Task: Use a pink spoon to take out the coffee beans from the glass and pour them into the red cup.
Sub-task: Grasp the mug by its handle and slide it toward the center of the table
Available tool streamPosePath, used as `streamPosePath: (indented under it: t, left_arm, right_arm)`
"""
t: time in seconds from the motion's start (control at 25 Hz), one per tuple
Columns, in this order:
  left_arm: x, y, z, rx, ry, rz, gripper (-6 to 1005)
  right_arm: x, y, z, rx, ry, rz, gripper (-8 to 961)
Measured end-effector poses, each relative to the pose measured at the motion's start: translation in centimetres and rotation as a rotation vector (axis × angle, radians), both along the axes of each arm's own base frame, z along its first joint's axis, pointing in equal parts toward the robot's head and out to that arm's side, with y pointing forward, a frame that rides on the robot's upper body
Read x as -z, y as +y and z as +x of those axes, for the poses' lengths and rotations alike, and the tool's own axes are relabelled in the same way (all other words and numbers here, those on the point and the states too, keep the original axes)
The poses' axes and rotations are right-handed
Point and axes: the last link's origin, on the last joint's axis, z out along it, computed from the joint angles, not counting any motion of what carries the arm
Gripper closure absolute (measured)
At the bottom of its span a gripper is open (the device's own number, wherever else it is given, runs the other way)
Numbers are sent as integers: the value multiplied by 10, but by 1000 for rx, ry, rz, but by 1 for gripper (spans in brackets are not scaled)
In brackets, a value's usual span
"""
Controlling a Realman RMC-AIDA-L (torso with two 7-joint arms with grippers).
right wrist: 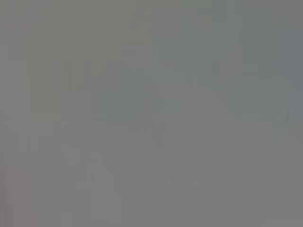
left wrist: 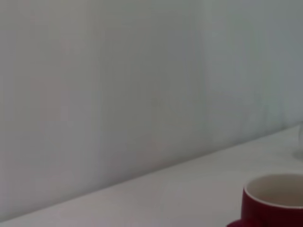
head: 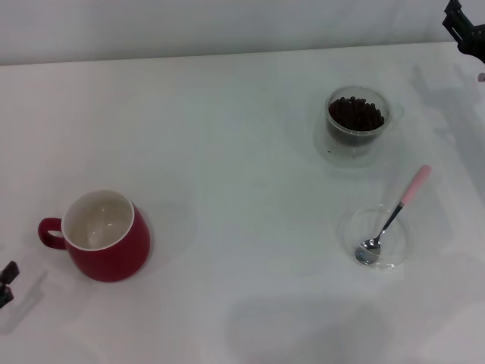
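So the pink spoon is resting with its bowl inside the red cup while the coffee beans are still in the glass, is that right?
Not quite. In the head view the pink spoon rests with its bowl in the flat clear dish on the robot's right, not in the red cup, which looks empty. The coffee beans are indeed still in the glass.

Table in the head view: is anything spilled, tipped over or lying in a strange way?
Nothing stands out. The glass is upright with the coffee beans inside, the red cup is upright and empty, and the pink spoon rests with its bowl in a clear dish. No beans lie loose.
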Motion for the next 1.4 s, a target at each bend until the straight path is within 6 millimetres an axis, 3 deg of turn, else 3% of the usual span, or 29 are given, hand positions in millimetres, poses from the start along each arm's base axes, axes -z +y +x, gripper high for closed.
streamPosePath:
  t: [0.4, 1.4]
  left_arm:
    - [20, 8, 3, 18, 47, -17, 112]
    - [36, 49, 11, 16, 107, -38, 115]
  right_arm:
    - [3, -6, 5, 15, 27, -11, 86]
    - [-1, -4, 6, 15, 29, 4, 86]
